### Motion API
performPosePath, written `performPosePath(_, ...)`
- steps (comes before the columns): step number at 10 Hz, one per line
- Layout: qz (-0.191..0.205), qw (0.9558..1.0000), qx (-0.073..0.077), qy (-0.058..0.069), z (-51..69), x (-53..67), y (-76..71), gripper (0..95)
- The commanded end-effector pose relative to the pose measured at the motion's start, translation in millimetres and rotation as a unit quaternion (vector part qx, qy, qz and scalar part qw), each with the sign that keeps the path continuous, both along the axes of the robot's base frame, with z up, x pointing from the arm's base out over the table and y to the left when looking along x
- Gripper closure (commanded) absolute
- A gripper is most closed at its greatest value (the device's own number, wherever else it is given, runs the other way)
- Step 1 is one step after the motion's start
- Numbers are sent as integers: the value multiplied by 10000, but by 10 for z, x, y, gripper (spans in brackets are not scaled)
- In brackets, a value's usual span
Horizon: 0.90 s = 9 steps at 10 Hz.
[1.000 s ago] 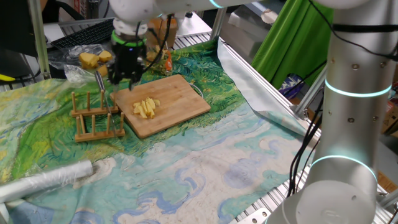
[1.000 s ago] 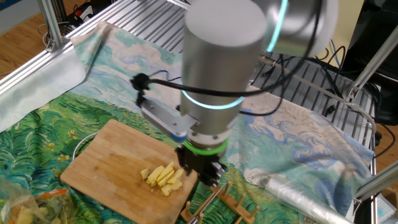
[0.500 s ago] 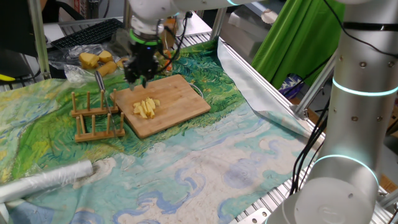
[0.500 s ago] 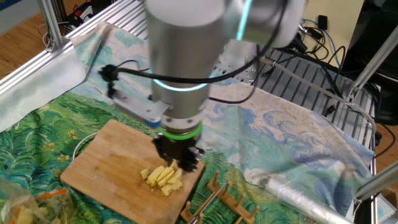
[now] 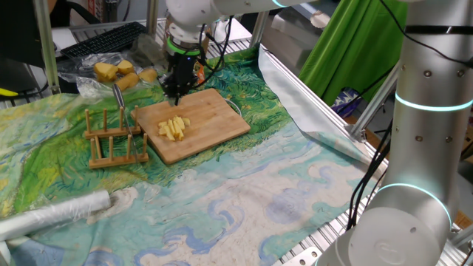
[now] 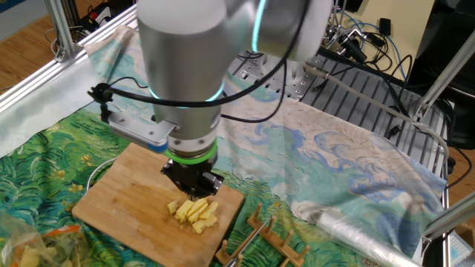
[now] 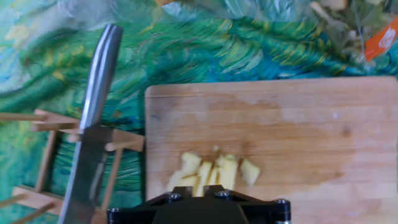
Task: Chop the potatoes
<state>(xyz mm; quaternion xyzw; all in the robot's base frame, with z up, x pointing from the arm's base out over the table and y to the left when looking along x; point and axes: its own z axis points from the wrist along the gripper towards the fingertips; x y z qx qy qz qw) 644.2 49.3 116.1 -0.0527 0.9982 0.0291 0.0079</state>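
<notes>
The gripper (image 5: pixel 177 94) hangs over the far edge of the board (image 5: pixel 214 122), pointing straight down, its fingers pressed together on nothing. In the other fixed view it sits just above and behind the potatoes (image 6: pixel 194 213); the hand view shows only the black underside of its body along the bottom edge, so the fingertips themselves are hidden there.

The potatoes (image 5: pixel 174 128) lie near the middle of the board as a small cluster of pale sticks and slices, already cut. In the hand view they sit just above the gripper body, toward the board's left side.

The knife (image 7: pixel 93 134) stands blade-down in the wooden rack (image 5: pixel 114 140) just beside the board, not in the gripper. More yellow pieces (image 5: pixel 117 72) rest in a plastic bag beyond the rack.

As a judgement: the chopping looks done or nearly so, with the knife parked and the hand empty over the board. This reads as a closing step, or a gap between cuts. If more cutting is wanted, the next move calls for opening the fingers, shifting over to the rack and taking the knife by its handle, clear of the blade. If not, lifting straight up, clear of the pile, would do.
</notes>
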Motion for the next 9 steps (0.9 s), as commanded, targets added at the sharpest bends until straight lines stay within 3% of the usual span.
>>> performPosePath(1, 112, 9999, -5, -10, -2, 5, -1, 950)
performPosePath(6, 367, 9993, -72, 18, -3, 8, -3, 950)
performPosePath(9, 276, 9995, -128, 67, -3, 8, -3, 950)
